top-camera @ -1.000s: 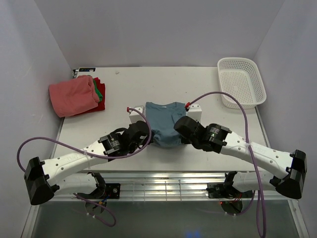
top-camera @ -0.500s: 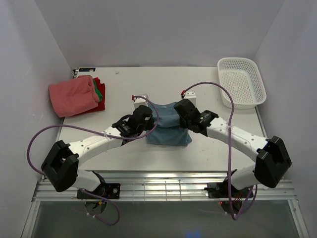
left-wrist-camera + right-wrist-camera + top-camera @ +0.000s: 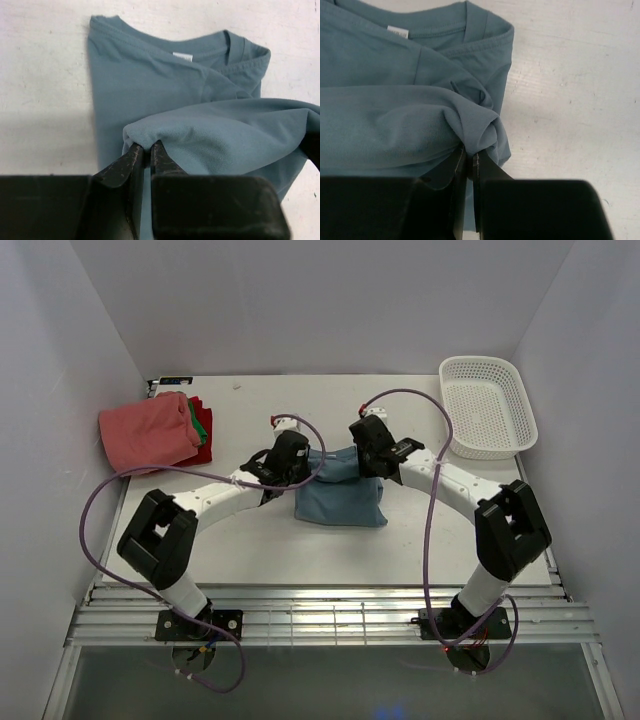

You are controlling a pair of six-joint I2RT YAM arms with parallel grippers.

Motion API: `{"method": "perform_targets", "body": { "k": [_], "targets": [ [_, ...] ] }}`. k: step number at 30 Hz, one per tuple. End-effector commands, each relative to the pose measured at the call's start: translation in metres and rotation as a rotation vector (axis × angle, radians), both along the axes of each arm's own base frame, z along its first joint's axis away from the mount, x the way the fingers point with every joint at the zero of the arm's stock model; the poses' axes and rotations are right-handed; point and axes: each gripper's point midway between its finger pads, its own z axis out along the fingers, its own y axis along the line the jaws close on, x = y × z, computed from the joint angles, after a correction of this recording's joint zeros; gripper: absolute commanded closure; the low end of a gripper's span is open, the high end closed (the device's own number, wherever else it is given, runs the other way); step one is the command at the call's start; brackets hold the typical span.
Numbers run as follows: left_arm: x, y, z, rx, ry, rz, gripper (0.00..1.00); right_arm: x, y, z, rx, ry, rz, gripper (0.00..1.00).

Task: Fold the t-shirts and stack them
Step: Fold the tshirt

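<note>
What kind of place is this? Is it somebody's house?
Probably a robot lab booth, not a house: plain white walls box in a white table, a left arm and right arm are bolted at its edge, pinching a teal t-shirt near a white basket.

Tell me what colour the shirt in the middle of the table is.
Plain dusty teal-blue. The shirt shows best in the left wrist view.

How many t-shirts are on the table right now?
4. The teal shirt lies mid-table, pinched by the left pincer and right pincer. The pink shirt, green shirt and red shirt sit stacked far left. Others may hide in that stack.
</note>
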Motion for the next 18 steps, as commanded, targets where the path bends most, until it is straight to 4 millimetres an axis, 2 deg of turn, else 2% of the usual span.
{"method": "perform_targets", "body": {
  "k": [1, 2, 3, 4, 6, 7, 9, 10, 12, 13, 15, 16, 17, 18],
  "targets": [
    [0.034, -0.005, 0.021, -0.032, -0.061, 0.004, 1.0, 0.038, 0.012, 0.016, 0.035, -0.056, 0.022, 0.92],
    [0.042, -0.002, 0.021, -0.031, -0.062, 0.012, 1.0, 0.046, 0.009, 0.016, 0.031, -0.057, 0.02, 0.92],
    [0.051, -0.004, 0.021, -0.03, -0.067, 0.012, 1.0, 0.055, 0.013, 0.025, 0.045, -0.075, 0.021, 0.92],
    [0.056, -0.003, 0.021, -0.029, -0.07, 0.012, 1.0, 0.061, 0.015, 0.017, 0.04, -0.06, 0.026, 0.92],
    [0.071, -0.002, 0.026, -0.024, -0.084, 0.015, 1.0, 0.074, 0.014, 0.017, 0.035, -0.062, 0.027, 0.92],
    [0.078, 0.002, 0.014, -0.01, -0.064, 0.022, 1.0, 0.082, 0.017, 0.016, 0.04, -0.059, 0.031, 0.92],
    [0.087, 0.0, 0.009, -0.001, -0.058, 0.005, 0.99, 0.091, 0.015, 0.013, 0.041, -0.055, 0.034, 0.92],
    [0.094, 0.0, 0.005, 0.009, -0.056, 0.011, 0.91, 0.096, 0.019, 0.009, 0.047, -0.046, 0.04, 0.84],
    [0.104, 0.012, 0.004, 0.05, -0.066, 0.073, 0.64, 0.104, 0.015, 0.006, 0.043, -0.042, 0.028, 0.65],
    [0.111, 0.015, 0.012, 0.061, -0.087, 0.1, 0.52, 0.109, 0.012, 0.004, 0.033, -0.045, 0.012, 0.56],
    [0.12, 0.025, 0.03, 0.083, -0.129, 0.156, 0.45, 0.116, 0.008, 0.015, 0.034, -0.075, -0.011, 0.54],
    [0.125, 0.035, 0.041, 0.112, -0.165, 0.194, 0.43, 0.118, 0.003, 0.033, 0.033, -0.118, -0.033, 0.51],
    [0.129, 0.037, 0.067, 0.1, -0.221, 0.21, 0.4, 0.118, 0.0, 0.041, 0.031, -0.14, -0.038, 0.5],
    [0.13, 0.041, 0.081, 0.101, -0.251, 0.224, 0.39, 0.122, 0.0, 0.055, 0.051, -0.193, -0.042, 0.49]
  ]
}}
